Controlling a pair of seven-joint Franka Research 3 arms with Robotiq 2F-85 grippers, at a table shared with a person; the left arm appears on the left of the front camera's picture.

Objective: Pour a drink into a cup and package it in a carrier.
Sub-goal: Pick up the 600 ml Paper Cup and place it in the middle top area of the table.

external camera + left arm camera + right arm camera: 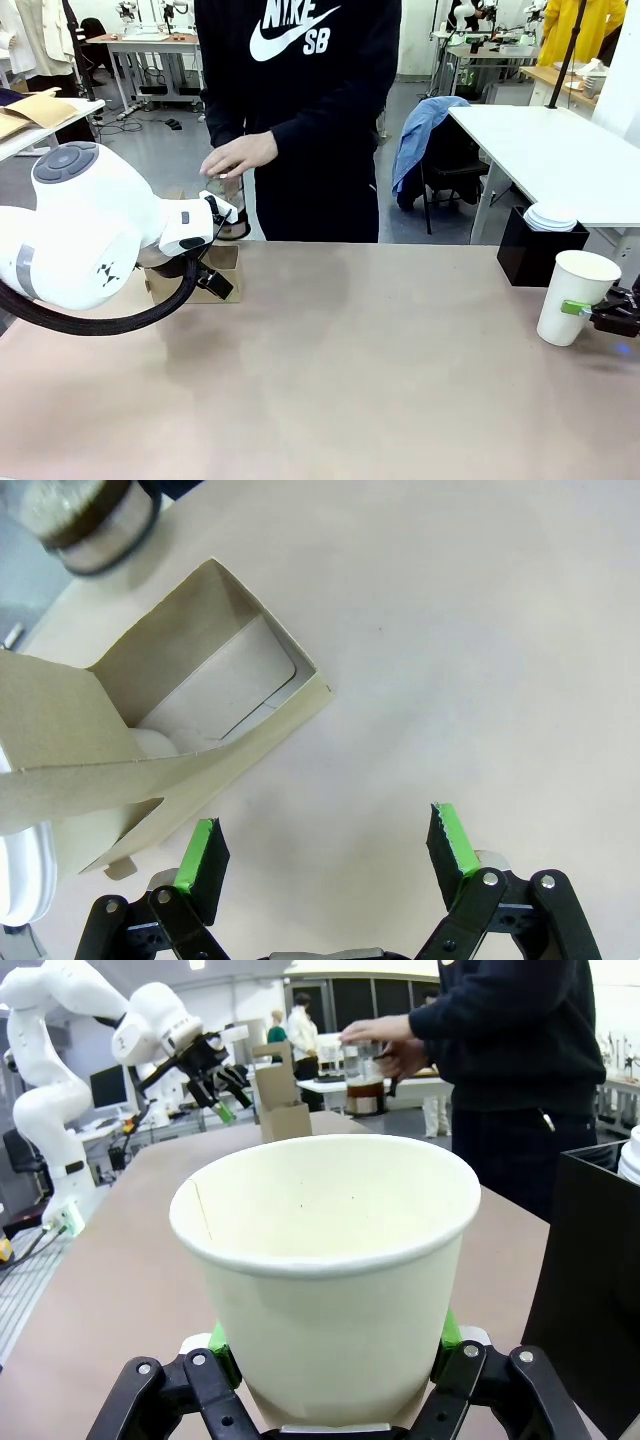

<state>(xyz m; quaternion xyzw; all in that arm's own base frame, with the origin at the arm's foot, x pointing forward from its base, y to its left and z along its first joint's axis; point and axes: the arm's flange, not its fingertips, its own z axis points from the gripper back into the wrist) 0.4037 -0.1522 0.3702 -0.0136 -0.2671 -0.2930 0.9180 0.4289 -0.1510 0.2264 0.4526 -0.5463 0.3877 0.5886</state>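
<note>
Two arms at one broad tan table (pixel 350 380), and across it a person (pixel 310 120) in a dark sweatshirt stands right behind the carrier (pixel 250 745). The left arm (pixel 80 230) bulks large over that carrier. Its gripper (pixel 325 845) hangs just beside the cardboard, green pads spread wide and released, nothing between them.

Well off to the carrier's right sits a black box (pixel 535 250) with white lids (pixel 552 217) stacked on top. In front of the box is the cup (pixel 575 298), a tall white paper one, upright and empty inside. The right gripper (pixel 330 1345) is clenched on its lower wall, a pad pressed to each side.

Behind the carrier, at the table's far edge, the person's hand (pixel 238 155) rests on top of a glass pitcher (pixel 365 1085) (metal band around it). The drink (pixel 365 1090) sits dark brown inside it.
</note>
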